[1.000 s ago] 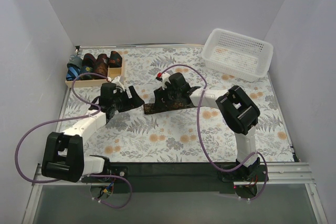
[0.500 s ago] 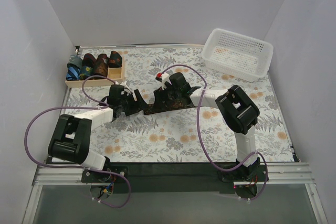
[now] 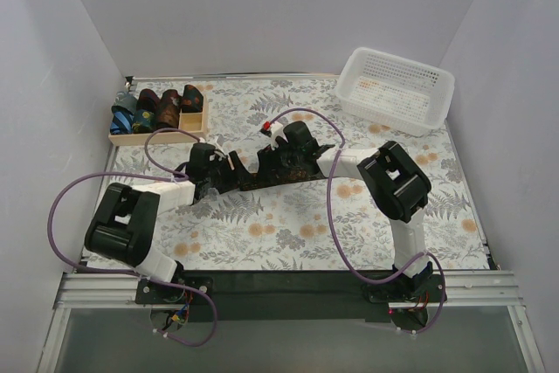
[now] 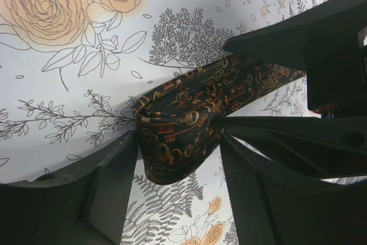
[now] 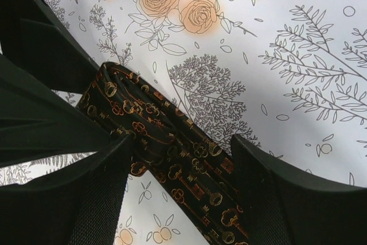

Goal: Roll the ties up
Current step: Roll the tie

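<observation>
A dark tie (image 3: 260,183) with an orange key pattern lies across the middle of the floral table. My left gripper (image 3: 231,172) is at its left end. In the left wrist view the bunched, folded end of the tie (image 4: 175,136) fills the gap of my left gripper (image 4: 179,142), touching both fingers (image 4: 117,176). My right gripper (image 3: 272,162) is just to the right. In the right wrist view it (image 5: 180,144) stands open astride the tie (image 5: 172,153), which runs flat and diagonally beneath it.
A shallow wooden tray (image 3: 157,134) at the back left holds several rolled ties (image 3: 162,107). A white mesh basket (image 3: 397,89) stands at the back right. Purple cables loop off both arms.
My left arm has shifted slightly right and down at the tie's left end, and its jaws have narrowed onto the fabric. The right gripper has stayed where it was.
</observation>
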